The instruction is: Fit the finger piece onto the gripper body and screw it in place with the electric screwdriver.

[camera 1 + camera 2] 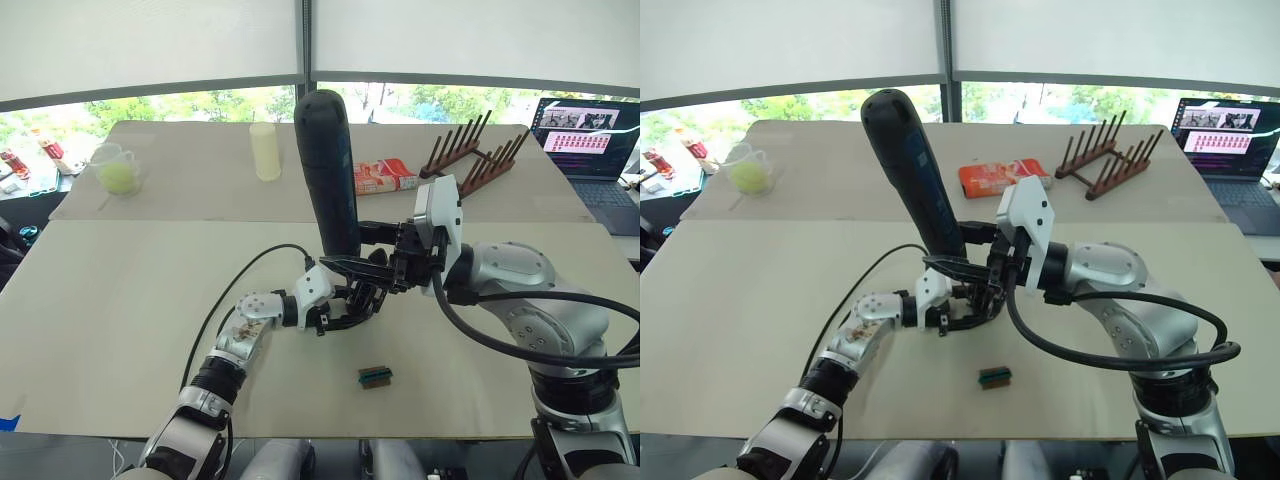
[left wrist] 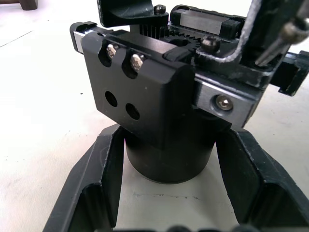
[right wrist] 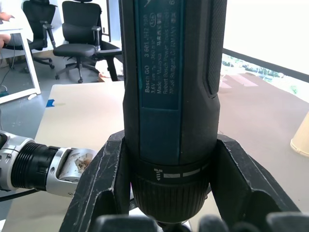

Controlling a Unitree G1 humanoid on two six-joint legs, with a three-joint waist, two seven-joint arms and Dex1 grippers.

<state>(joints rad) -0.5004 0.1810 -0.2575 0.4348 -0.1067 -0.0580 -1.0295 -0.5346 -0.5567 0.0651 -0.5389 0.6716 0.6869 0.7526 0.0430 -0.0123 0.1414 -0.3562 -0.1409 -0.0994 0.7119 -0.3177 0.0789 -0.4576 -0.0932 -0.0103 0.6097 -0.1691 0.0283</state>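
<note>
The left pincer (image 1: 355,300) pinches the round base of the gripper body (image 2: 159,111), one finger on each side, and holds it on the table (image 1: 120,300). The right pincer (image 1: 385,255) is pressed tight around the electric screwdriver (image 1: 328,170), just above the left one. The screwdriver stands almost upright, leaning a little, with its tip pointing down at the gripper body. So the screw spot lies right below the right pincer. The bit and the screw are hidden behind the pincers. I cannot make out the finger piece for sure.

Office: swivel chairs (image 3: 79,34), laptop (image 1: 590,150)
</note>
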